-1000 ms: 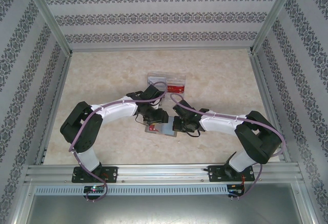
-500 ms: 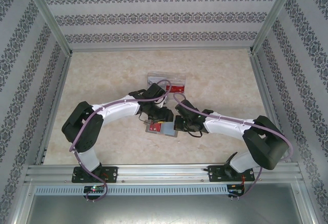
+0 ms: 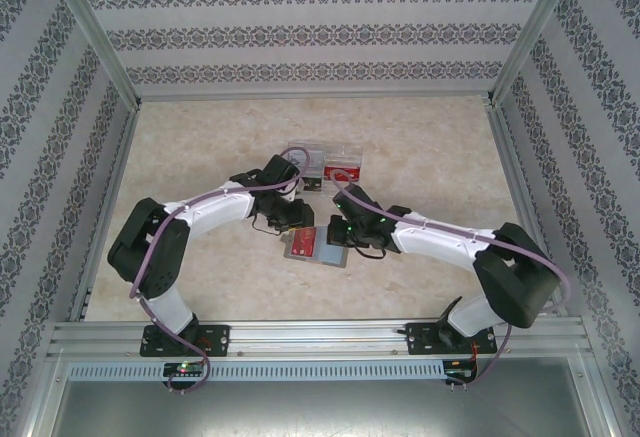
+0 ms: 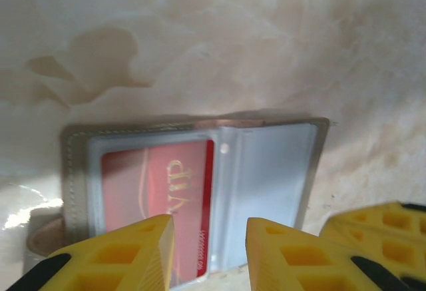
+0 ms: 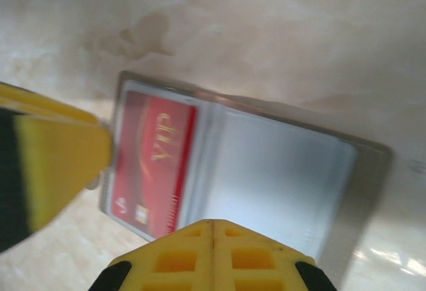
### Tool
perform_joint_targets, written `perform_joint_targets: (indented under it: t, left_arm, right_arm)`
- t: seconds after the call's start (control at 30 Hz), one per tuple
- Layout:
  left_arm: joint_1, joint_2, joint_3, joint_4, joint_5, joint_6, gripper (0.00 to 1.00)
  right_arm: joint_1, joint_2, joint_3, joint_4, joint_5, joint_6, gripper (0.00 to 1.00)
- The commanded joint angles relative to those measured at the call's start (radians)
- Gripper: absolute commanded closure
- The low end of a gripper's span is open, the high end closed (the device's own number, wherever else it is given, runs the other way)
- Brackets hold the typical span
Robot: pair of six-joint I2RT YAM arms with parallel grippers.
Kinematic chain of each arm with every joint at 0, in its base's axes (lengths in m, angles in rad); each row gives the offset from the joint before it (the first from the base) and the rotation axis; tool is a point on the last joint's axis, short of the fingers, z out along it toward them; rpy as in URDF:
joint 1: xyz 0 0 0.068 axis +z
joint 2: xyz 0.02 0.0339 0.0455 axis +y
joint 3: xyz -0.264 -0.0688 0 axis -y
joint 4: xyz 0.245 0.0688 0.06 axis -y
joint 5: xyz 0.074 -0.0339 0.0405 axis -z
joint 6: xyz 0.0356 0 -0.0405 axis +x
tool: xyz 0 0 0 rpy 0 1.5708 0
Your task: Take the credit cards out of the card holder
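Lying open on the counter (image 3: 200, 157) between the arms, the holder (image 3: 315, 247) has its red card (image 4: 160, 191) in the left pocket. The card's inner edge runs toward the left gripper (image 4: 210, 251), whose fingers are spread and nearer. The right gripper (image 5: 213, 238), pressed together, sits over the blank half.

The table (image 3: 200, 157) is topped with a pale beige marbled surface, and darker brownish blotches (image 4: 100, 44) are seen in the marbling from the left wrist view. Soft glare is spread over it. Three sides are closed in by a back wall (image 3: 320, 32), a left wall (image 3: 50, 137) and a right wall (image 3: 590, 137), all papered in white with grey ornamental bands. Slanted aluminium posts (image 3: 95, 32) are set at the back corners. An aluminium rail (image 3: 320, 335) is run along the near edge, with a slotted strip (image 3: 320, 370) below it.
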Motion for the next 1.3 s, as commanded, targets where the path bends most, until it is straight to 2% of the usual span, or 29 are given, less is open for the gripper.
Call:
perform_joint_targets:
  t: [0.0,0.43,1.27]
  left_arm:
    - [0.021,0.026,-0.026,-0.031,-0.041,0.033,0.67]
    - [0.033,0.046,-0.095,0.014,0.002,0.030,0.67]
    - [0.029,0.043,-0.116,0.050,0.025,0.000,0.69]
  right_arm:
    - [0.015,0.055,0.039,0.052,-0.057,0.016,0.95]
    - [0.023,0.168,0.067,0.096,-0.114,0.070,0.91]
    - [-0.007,0.195,-0.004,0.151,-0.145,0.141,0.86]
